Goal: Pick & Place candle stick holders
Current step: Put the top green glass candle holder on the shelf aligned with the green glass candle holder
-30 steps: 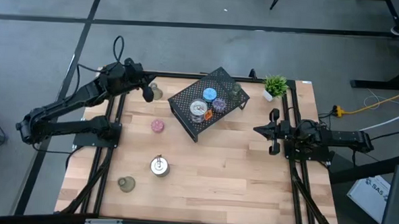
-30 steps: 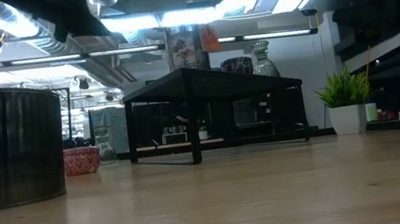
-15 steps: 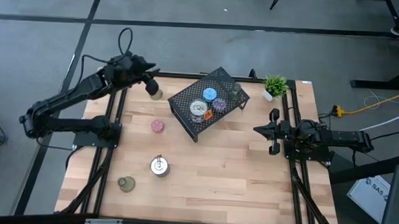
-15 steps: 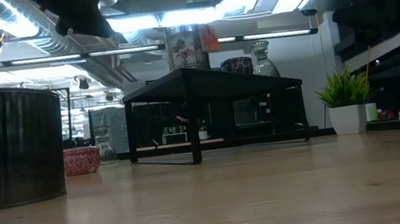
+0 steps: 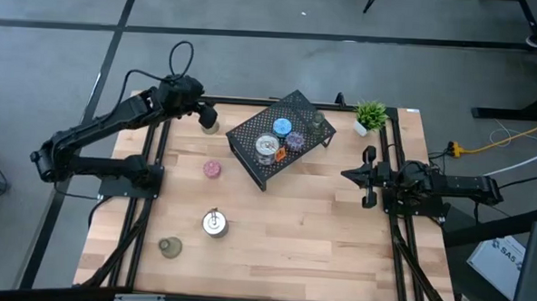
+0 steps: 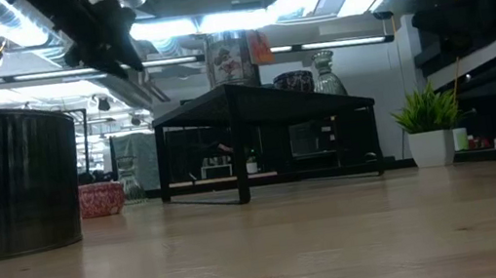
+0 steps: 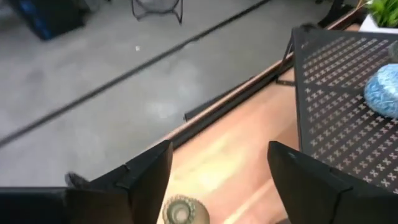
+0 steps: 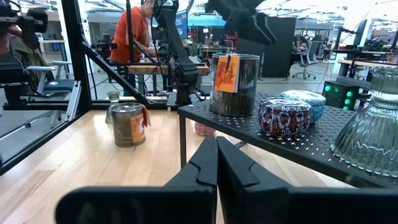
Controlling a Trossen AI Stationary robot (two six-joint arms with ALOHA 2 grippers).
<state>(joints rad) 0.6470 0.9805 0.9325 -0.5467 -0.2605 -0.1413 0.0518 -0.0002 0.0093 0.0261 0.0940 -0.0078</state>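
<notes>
two left end effector (image 7: 217, 180) fingers apart, empty, above olive holder (image 7: 180, 211)

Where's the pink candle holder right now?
In the high view the pink candle holder stands on the table's left half, just left of the black mesh rack, with the silver holder nearer the front edge.

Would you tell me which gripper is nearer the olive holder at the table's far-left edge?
The left gripper, jaws open, hovers right beside the olive holder. The right gripper, shut, waits across the table near the right edge.
</notes>
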